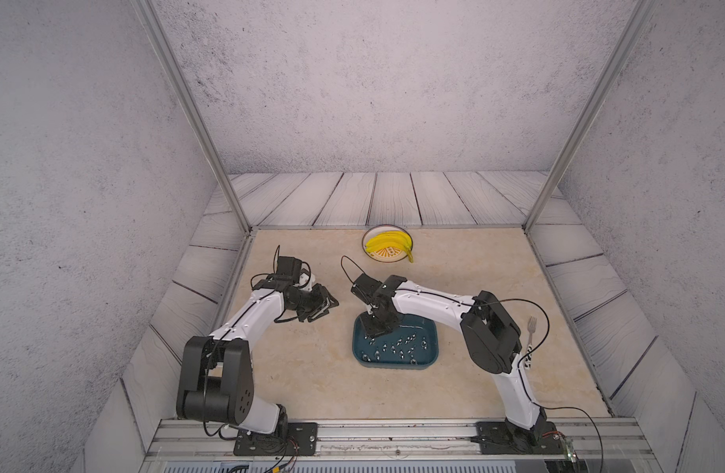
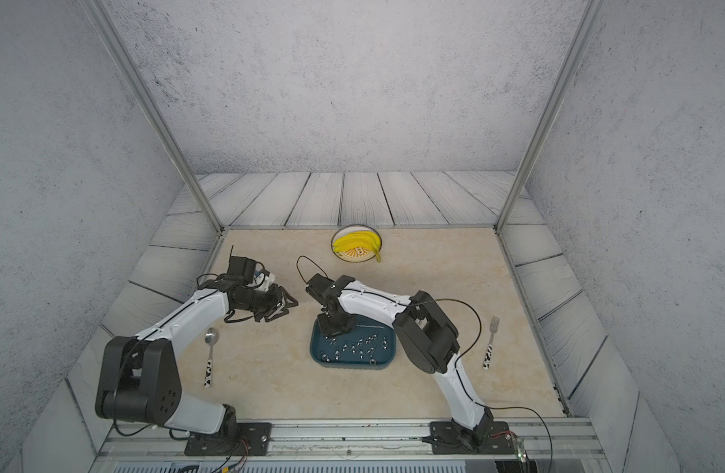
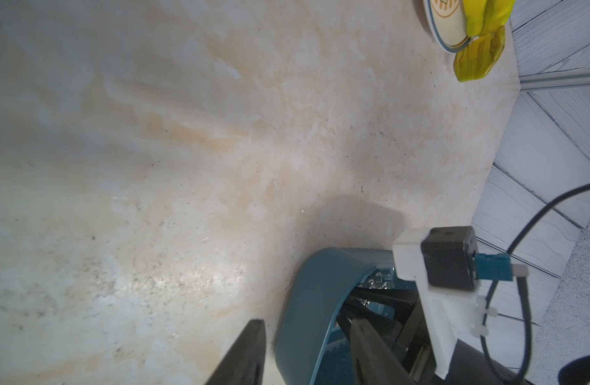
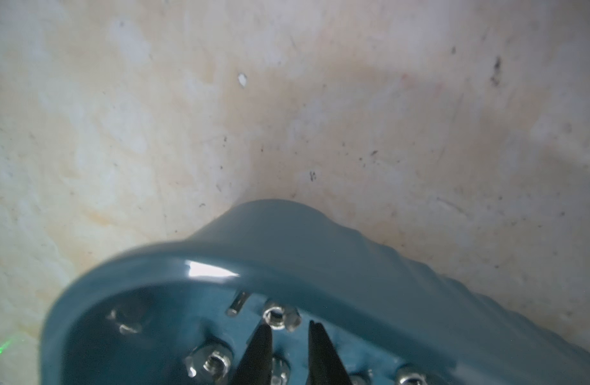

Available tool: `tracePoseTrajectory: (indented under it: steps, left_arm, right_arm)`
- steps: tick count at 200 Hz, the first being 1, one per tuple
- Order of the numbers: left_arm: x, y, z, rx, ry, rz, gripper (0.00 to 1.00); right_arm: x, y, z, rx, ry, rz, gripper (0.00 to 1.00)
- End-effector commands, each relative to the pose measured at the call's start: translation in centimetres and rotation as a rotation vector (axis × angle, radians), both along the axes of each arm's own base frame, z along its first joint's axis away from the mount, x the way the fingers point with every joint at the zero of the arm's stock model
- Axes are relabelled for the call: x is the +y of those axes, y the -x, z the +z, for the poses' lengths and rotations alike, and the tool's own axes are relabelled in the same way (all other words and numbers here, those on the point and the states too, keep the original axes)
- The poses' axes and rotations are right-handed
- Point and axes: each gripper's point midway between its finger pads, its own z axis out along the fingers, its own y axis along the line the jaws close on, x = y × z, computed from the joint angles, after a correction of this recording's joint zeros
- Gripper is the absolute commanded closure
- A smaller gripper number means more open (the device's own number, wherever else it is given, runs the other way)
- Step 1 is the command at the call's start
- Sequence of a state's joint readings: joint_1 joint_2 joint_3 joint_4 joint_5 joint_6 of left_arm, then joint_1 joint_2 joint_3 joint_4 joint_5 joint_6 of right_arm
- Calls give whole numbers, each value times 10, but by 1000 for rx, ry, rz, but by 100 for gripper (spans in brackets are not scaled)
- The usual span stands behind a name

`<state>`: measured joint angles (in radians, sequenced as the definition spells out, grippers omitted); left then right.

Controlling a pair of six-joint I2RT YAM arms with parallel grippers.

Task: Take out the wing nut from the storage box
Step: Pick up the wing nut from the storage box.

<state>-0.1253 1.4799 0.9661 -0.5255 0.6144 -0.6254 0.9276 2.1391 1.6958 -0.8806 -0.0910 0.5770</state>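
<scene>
Black fingertips [image 4: 260,343] of the right gripper [image 4: 288,328] are filling the near edge of the right wrist view, pointing down into the storage box [image 4: 287,240]. They are standing a narrow gap apart, and a small bit of metal is showing in that gap; whether they are pinching it I cannot tell. Just past the tips a wing nut [image 4: 280,316] is lying on the box floor. A short metal pin [image 4: 237,303] is resting beside it near the wall, and more nuts [image 4: 208,363] are sitting on either side of the fingers.

In both top views this gripper [image 1: 375,327] is reaching into the upper left corner of the box [image 1: 393,365]. The box is sitting on the worktop [image 1: 303,376] right of centre in the frame, with the rest of the nuts lying scattered across its floor.

The left gripper [image 1: 326,307] is hovering above the worktop just left of the box, apart from it. The left wrist view is showing its fingers [image 3: 247,353] partly open with nothing between them.

Farther out, a plate [image 1: 383,257] carrying bananas [image 1: 389,241] is sitting at the upper middle of the worktop. A fork [image 1: 531,327] is lying near the right edge, and in a top view a spoon [image 2: 210,344] is lying at the lower left, beside the left arm.
</scene>
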Motion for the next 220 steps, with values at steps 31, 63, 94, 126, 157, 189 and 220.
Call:
tracePoseTrajectory:
  steps: [31, 63, 94, 126, 157, 189, 220]
  left_arm:
    - [2, 0, -7, 10, -3, 2, 52]
    - [2, -1, -6, 10, -3, 0, 52]
    - [2, 0, -6, 9, -6, 0, 52]
    - [3, 2, -7, 9, -10, -1, 52]
    - [3, 1, -6, 6, -12, -3, 52]
    - [3, 2, -6, 6, -13, -5, 52]
    - [4, 2, -6, 3, -15, -5, 52]
  right_arm:
    - [-6, 8, -6, 25, 25, 1, 73]
    - [-2, 7, -6, 29, 17, -2, 72]
    - [3, 7, -8, 42, 5, 0, 72]
    - [4, 6, -10, 52, 11, -6, 72]
    - [2, 6, -15, 66, 39, -15, 73]
    - [0, 6, -17, 64, 50, -24, 74]
    - [2, 3, -18, 57, 52, -31, 77]
